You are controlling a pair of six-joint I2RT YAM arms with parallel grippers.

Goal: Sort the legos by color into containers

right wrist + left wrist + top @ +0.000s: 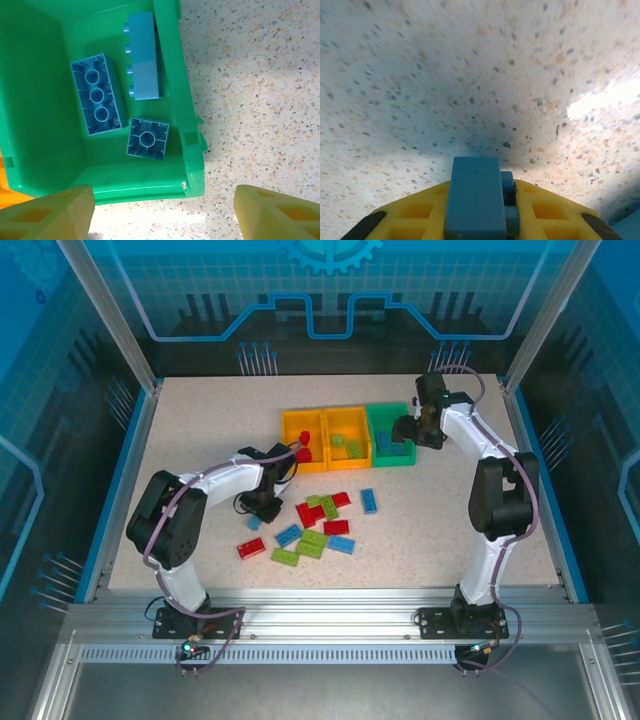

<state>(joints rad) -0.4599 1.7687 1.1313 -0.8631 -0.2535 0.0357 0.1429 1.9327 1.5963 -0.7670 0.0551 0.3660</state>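
The left fingers (420, 217) are pinching 1 blue lego (472, 200) between their yellow pads, its studs pointing to the right in the left wrist view. They are holding it low over the speckled surface (470, 75). From above, the left fingers (262, 506) are sitting just left of the loose legos (320, 525), a scatter of red, blue and lime bricks lying in front of the bins.

The right fingers (50, 215) are standing spread apart with nothing between them, hovering over the green bin (45, 100). 3 blue bricks are lying inside it: a long one (95, 95) upside down, another (145, 55) on its side against the right wall, and a small square one (147, 138) upside down.

From above, the green bin (385, 412) is ending a row of 3 containers. The middle orange bin (350, 465) is holding lime bricks, and the left orange bin (300, 468) is holding red ones.
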